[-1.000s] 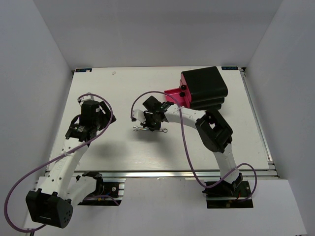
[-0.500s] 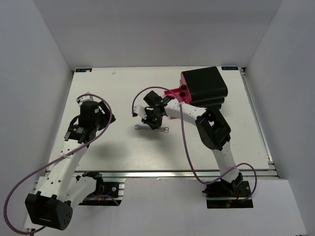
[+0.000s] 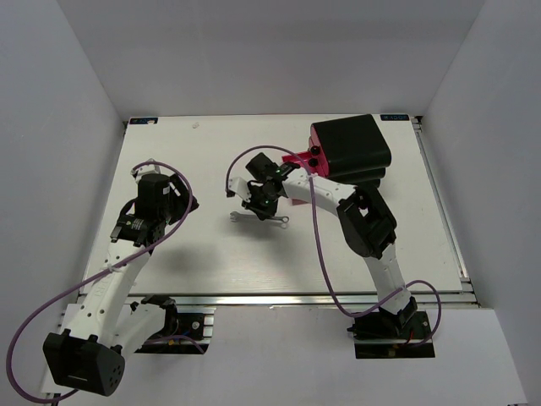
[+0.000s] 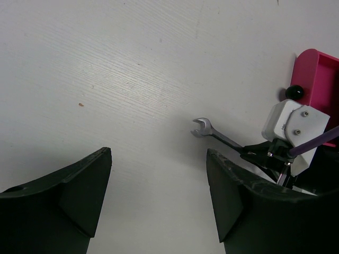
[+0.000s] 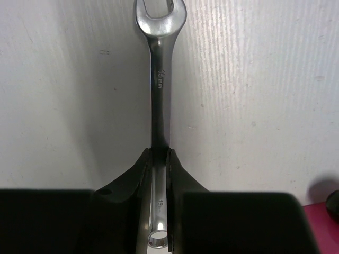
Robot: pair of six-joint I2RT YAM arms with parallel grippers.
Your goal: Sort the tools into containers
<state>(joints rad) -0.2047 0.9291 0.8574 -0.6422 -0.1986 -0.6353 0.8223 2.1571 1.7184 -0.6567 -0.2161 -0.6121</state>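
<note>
got the wrench [image 5: 160, 79] pinched near its ring end in right pincer [image 5: 160, 159], with left pincer [image 4: 159, 196] spread wide. best to lift level, swing over drawer [image 4: 320, 90], release low.

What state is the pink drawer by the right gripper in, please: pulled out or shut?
Pulled out: the pink drawer juts beyond the black cabinet, its hollow visible.

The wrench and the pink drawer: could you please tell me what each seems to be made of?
The wrench looks like metal, probably chromed steel, polished: it shines mirror-bright and carries a stamped size mark. The pink drawer is likely plastic with a matte finish: its colour is even and shows no glint, though painted metal cannot be ruled out.
</note>
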